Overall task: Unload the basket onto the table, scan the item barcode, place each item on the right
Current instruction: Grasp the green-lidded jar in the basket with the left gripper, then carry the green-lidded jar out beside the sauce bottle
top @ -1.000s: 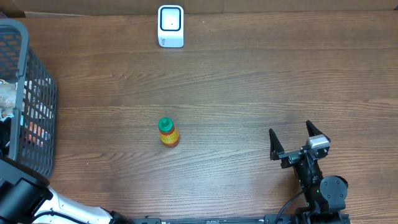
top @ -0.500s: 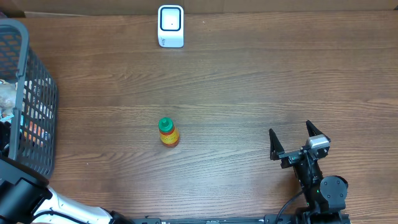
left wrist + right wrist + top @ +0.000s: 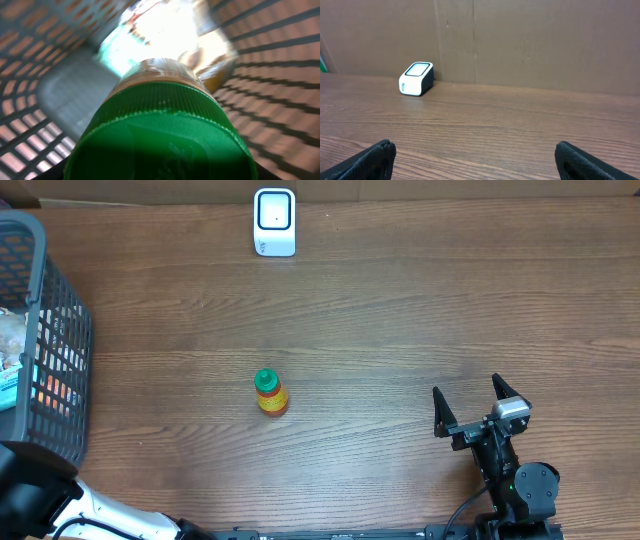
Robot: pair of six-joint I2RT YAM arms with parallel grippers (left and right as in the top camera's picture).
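A brown plastic bottle [image 3: 159, 74] with a ribbed green cap [image 3: 160, 130] is seen immediately ahead of the left claw, inside the grey mesh basket [image 3: 280, 70]; whether it is clamped cannot be told. It is judged light, stiff and somewhat slippery, best gripped around the ribbed cap. The right claw [image 3: 467, 388] is held wide apart, empty, the white box-shaped scanner [image 3: 274, 222] far ahead.
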